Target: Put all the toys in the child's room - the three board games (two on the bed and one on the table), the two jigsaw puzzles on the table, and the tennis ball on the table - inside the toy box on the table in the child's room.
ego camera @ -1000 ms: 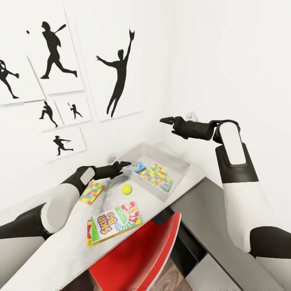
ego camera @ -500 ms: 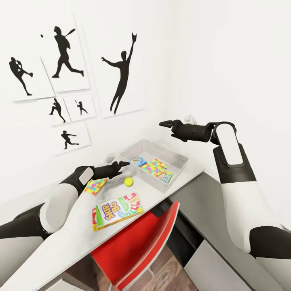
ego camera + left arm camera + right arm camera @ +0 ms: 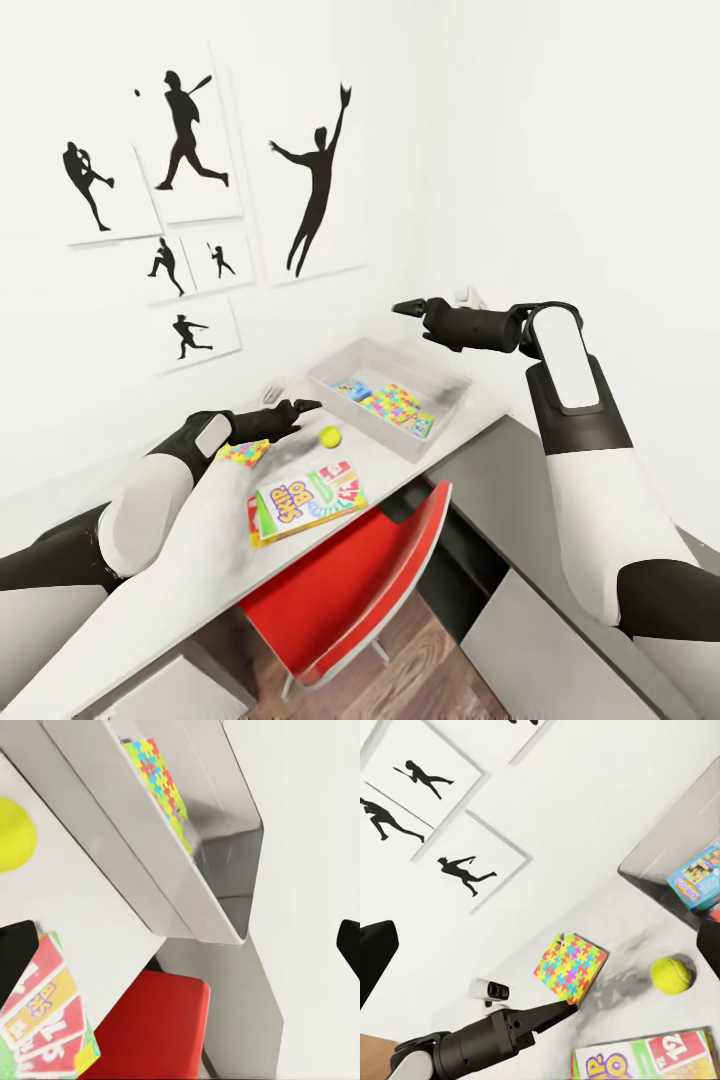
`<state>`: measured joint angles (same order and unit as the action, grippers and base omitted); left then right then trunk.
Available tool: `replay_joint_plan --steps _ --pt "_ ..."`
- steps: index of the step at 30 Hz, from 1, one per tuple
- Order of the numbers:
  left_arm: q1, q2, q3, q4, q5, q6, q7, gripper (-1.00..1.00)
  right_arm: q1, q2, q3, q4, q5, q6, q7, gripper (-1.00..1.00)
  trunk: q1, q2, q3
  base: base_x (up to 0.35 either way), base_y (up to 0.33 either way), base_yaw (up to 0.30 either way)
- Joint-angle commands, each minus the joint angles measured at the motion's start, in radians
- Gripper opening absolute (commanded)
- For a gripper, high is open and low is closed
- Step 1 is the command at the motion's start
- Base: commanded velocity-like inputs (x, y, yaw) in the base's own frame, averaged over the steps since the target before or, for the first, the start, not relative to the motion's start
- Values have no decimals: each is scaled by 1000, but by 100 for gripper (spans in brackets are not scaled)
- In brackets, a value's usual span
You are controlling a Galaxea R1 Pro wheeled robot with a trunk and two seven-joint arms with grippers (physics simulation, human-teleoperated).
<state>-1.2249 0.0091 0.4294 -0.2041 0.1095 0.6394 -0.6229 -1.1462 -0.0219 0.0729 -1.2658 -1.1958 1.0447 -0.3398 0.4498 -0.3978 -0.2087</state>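
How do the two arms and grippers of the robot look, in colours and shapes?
Both arms have glossy white rounded shells with black joint sections. The left gripper and right gripper are black, ending in slim pointed fingers. A small white part sits atop each wrist. No cables or markings are visible.

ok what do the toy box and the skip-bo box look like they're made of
The toy box looks like smooth light grey plastic or metal with a soft sheen; its walls show faint reflections, so either is possible. The Skip-Bo box looks like glossy printed cardboard: flat, sharp-edged, with bright lettering and card pictures across its top.
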Motion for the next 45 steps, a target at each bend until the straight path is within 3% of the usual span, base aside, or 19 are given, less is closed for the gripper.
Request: replay_joint_plan --steps 1,15,30,34,40,45 --pt "-1 1 -1 0 10 8 2 100 -1 -1 2 -1 -10 0 -11 100 0 -2 -2 -225 176 0" --pt "-1 2 -1 0 10 8 2 100 -1 0 3 19 -8 -2 -11 100 0 -2 -2 -126 99 19" --pt "-1 6 -1 -1 9 8 2 100 -1 0 4 25 -8 -2 -11 100 0 -2 4 -108 85 240" --pt "-1 15 -2 -1 10 8 2 100 -1 0 5 39 -8 -2 -13 100 0 -2 6 -6 5 273" --pt "-1 38 -4 -1 9 21 2 100 -2 1 44 93 -7 -5 -21 100 0 -2 9 -1 1 275" --pt "0 75 -9 -8 10 66 -2 100 -3 2 63 150 -6 -6 -45 100 0 -2 11 0 0 277"
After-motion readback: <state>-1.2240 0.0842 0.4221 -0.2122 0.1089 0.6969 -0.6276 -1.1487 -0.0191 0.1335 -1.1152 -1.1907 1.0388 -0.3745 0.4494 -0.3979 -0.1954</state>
